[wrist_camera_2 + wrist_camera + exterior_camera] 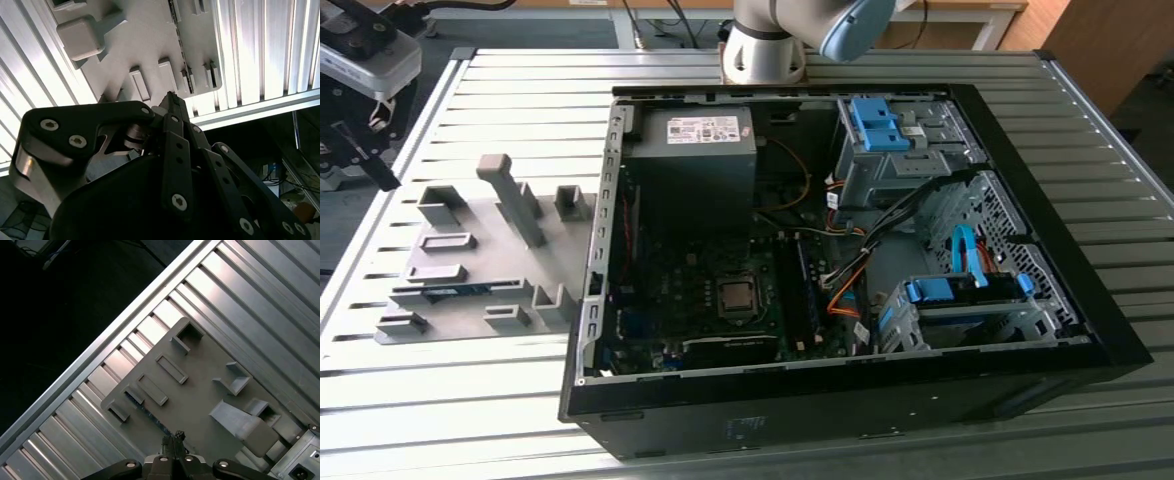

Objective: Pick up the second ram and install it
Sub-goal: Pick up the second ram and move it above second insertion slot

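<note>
Second ram (147, 414) edge-on in grey holder (200, 390), closed fingers (171, 442) above, apart

Exterior view above table (520, 80), both wrist views facing holder plate (200, 400) (150, 40)

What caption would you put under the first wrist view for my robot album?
Gripper, jaws shut, hovers over the grey holder plate where the second ram lies.

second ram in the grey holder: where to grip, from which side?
Grip the second ram mid-length on its top edge, clamping the two flat faces, coming straight down. It stands on edge in the grey holder, so likely only that thin edge is free. The gripper is shut and would need opening.
</note>
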`<move>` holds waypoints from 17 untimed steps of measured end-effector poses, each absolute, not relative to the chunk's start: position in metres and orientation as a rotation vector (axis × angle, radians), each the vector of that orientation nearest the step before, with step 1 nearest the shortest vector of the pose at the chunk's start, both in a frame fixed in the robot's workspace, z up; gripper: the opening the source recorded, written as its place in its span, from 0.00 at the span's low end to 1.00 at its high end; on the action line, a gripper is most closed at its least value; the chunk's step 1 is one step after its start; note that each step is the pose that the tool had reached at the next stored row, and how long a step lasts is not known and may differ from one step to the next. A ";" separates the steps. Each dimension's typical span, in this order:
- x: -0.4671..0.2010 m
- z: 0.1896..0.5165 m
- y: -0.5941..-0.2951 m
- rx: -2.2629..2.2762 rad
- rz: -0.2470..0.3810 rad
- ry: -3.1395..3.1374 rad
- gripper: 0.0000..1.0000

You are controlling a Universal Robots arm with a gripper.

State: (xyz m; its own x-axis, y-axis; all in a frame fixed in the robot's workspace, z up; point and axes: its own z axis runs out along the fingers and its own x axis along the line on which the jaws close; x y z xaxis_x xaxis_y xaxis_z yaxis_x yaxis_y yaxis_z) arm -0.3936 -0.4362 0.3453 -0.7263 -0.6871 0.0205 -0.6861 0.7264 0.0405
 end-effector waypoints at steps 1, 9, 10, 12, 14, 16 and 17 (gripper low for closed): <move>-0.394 0.345 -0.436 1.149 -0.047 -2.887 0.11; -0.394 0.345 -0.436 1.262 -0.045 -2.838 0.11; -0.394 0.345 -0.436 1.286 -0.044 -2.827 0.11; -0.394 0.345 -0.436 1.338 -0.043 -2.802 0.11; -0.394 0.345 -0.436 1.388 -0.042 -2.778 0.11; -0.394 0.345 -0.436 1.437 -0.041 -2.752 0.11; -0.394 0.345 -0.436 1.462 -0.041 -2.739 0.11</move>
State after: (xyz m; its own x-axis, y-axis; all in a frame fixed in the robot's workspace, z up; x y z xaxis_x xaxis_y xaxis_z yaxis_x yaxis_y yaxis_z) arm -0.3938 -0.4362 0.3450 -0.5562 -0.8308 0.0204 -0.8298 0.5566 0.0405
